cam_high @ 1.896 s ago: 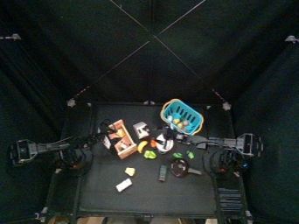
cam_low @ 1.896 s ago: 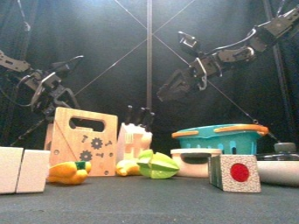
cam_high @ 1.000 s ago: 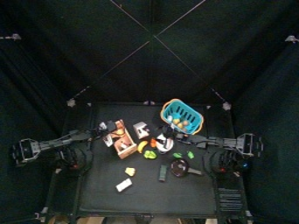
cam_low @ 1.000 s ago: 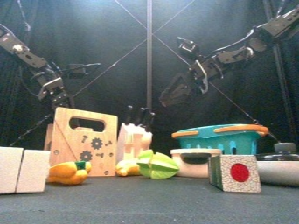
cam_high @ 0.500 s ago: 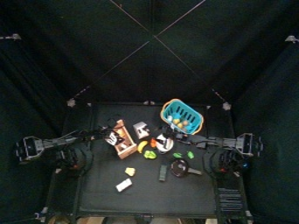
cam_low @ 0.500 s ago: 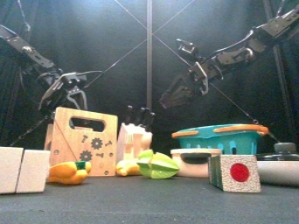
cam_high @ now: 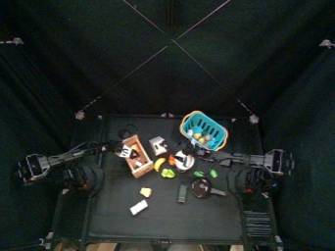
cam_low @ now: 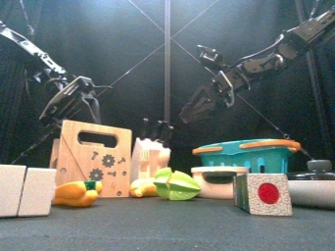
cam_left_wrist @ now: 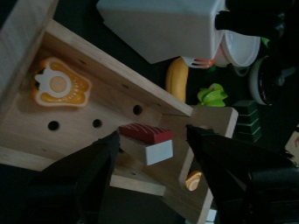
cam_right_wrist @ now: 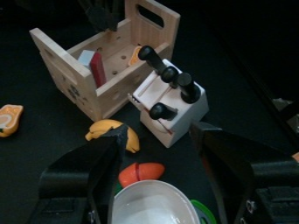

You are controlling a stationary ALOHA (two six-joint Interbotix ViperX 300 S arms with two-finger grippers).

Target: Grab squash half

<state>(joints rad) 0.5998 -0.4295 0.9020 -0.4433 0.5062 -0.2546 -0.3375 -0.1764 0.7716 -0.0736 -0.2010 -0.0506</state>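
Left gripper (cam_low: 81,93) hangs wide open and empty above the wooden crate (cam_low: 89,157). Squash half (cam_low: 76,192) lies on the table (cam_low: 157,230) at the crate's foot, beside a green vegetable (cam_low: 174,183). Right gripper (cam_low: 207,98) hovers higher, jaws apart, holding nothing, above the bowl (cam_low: 217,180) and teal basket (cam_low: 249,154).

We see the yellow squash half (cam_low: 76,193) hemmed in at the table's (cam_low: 170,227) front left: the wooden crate (cam_low: 92,157) rises right behind it, two pale blocks (cam_low: 26,190) stand just beside it on the outer side, and the green vegetable (cam_low: 175,185) lies near on the inner side. From above and from the front edge the way down looks free. The white knife block (cam_low: 151,154) crowds the crate's inner flank.
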